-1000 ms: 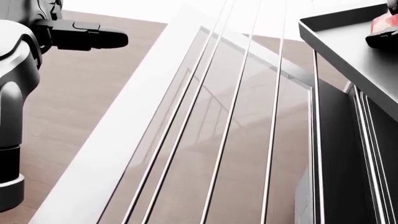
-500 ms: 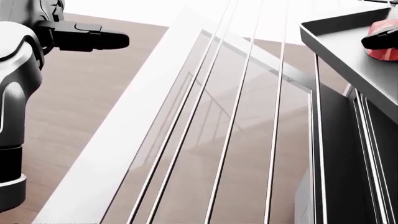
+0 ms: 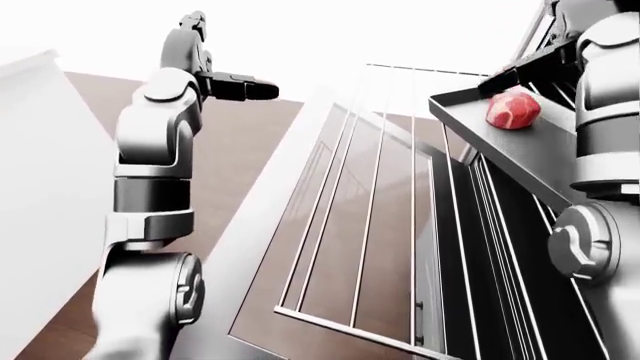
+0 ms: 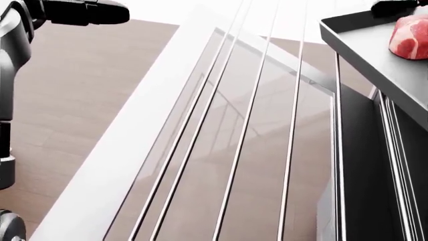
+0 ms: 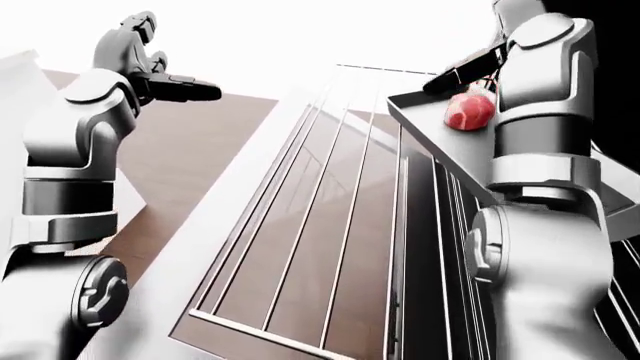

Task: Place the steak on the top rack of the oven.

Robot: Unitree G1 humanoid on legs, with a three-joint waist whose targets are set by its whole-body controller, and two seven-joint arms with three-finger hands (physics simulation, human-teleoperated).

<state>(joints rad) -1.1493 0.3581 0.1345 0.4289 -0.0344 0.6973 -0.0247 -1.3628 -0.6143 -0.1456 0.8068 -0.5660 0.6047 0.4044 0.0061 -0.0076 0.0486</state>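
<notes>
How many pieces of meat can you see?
1. The steak lies on the dark tray at the upper right of the left-eye view, beside the robot's right arm. More could be hidden behind that arm.

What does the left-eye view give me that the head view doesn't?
Only the left-eye view shows both whole arms, the left hand held out in the air at upper left, and the near end bar of the pulled-out rack. Only the head view shows the steak close up with nothing touching it. Both show the steak resting on the dark tray, the rack wires and the oven door glass.
</notes>
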